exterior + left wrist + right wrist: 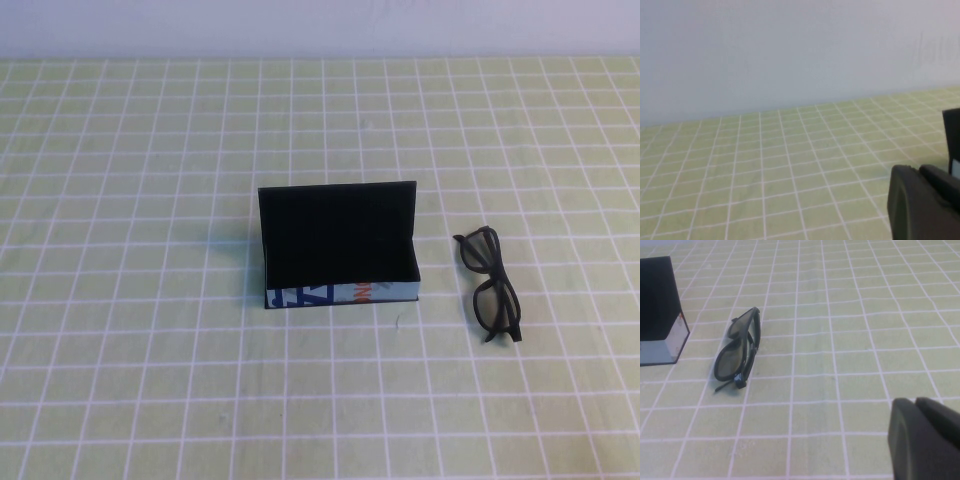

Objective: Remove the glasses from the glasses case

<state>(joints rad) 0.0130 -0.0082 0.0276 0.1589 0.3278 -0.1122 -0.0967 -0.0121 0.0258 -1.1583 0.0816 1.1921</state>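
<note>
The right gripper (927, 440) and left gripper (922, 202) sit apart from the glasses (490, 285) beside the open glasses case (338, 245)

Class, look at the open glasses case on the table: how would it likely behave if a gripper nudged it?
The glasses case looks empty, the glasses lying beside it, so it is probably light and would slide. Its lid stands upright, so a high push might tip it. The left gripper and right gripper are both apart from it.
</note>
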